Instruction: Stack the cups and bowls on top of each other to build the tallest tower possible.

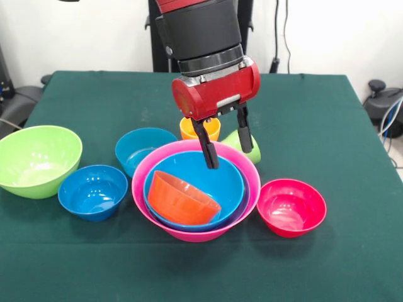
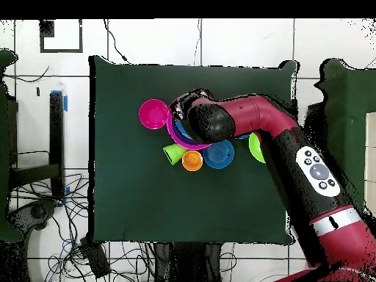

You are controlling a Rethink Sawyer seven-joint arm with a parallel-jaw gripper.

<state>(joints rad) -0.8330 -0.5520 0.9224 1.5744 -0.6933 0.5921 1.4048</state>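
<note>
A red and black Sawyer arm (image 2: 294,139) reaches over a green table (image 1: 327,251), its gripper (image 1: 230,146) hanging above the far rim of the tower (image 1: 196,189), jaws spread and holding nothing, the fingertips a little above that rim. The tower's base is the pink bowl (image 1: 189,234), with a purple bowl showing as a thin rim inside it and a sky blue bowl (image 1: 217,176) nested within that; an orange bowl (image 1: 182,198) lies tipped on its side in the blue one, leaning toward the near left. Just behind the tower stand the orange cup (image 1: 195,129), upright, and the green cup (image 1: 238,139), lying on its side and partly hidden by the fingers. In the front view a teal bowl (image 1: 141,148) sits against the tower's left side, a dark blue bowl (image 1: 93,192) nearer the camera beside it, and a large green bowl (image 1: 38,160) near the left edge. A red-pink bowl (image 1: 291,206) rests just right of the tower. From overhead the arm covers most of the stack, leaving only a curve of pink rim and parts of the purple and blue bowls showing.
</note>
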